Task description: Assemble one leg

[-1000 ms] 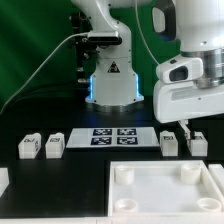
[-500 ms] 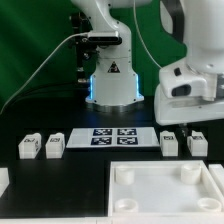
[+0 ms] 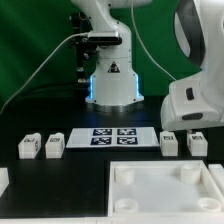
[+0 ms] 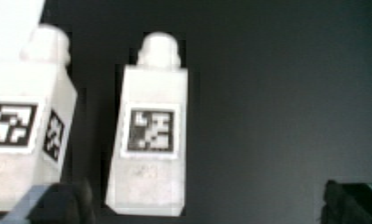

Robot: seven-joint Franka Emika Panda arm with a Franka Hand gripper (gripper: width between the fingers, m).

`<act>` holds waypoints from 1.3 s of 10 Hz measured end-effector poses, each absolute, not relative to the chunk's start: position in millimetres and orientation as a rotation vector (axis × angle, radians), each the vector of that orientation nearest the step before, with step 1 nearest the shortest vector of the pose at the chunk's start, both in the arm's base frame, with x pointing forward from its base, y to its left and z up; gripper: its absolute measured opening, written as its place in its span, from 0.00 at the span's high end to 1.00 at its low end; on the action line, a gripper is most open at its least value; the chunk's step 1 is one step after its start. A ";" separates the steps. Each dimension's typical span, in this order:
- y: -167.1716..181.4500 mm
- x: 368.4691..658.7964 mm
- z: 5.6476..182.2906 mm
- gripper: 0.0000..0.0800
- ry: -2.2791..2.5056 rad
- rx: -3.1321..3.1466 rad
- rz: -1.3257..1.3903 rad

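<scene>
Four small white legs with tags stand in a row on the black table: two at the exterior view's left (image 3: 28,147) (image 3: 54,145) and two at its right (image 3: 170,143) (image 3: 198,145). My gripper (image 3: 196,126) hangs just above the right pair. In the wrist view two legs show, one in the middle (image 4: 151,130) and one at the picture's edge (image 4: 26,120). My gripper (image 4: 201,205) is open and empty. The middle leg's end lies between the dark fingertips (image 4: 48,205), close to one of them and untouched.
The marker board (image 3: 112,136) lies between the two pairs of legs. The large white panel with round corner sockets (image 3: 150,198) lies at the front. A white block (image 3: 3,180) shows at the left edge. The arm's base (image 3: 110,82) stands behind.
The arm's hand has moved toward the exterior view's right and a little lower, still above the right pair.
</scene>
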State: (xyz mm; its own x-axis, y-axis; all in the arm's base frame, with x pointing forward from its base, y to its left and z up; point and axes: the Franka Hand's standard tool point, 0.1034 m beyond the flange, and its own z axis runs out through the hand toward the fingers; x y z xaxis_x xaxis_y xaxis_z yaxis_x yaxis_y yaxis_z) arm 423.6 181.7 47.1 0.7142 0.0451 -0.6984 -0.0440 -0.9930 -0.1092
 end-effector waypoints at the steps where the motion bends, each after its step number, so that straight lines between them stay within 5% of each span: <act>1: 180.5 420.1 45.8 0.19 0.006 -2.795 1.165; 5: 170.8 397.0 21.7 0.19 0.048 -2.762 1.278; 9: 175.3 394.0 18.7 0.19 0.058 -2.762 1.304; 10: 175.4 393.9 18.7 0.30 0.057 -2.762 1.304; 11: 175.4 393.9 18.6 0.53 0.057 -2.762 1.304; 12: 175.4 393.9 18.6 0.53 0.057 -2.762 1.304; 13: 175.4 393.9 18.6 0.64 0.057 -2.762 1.304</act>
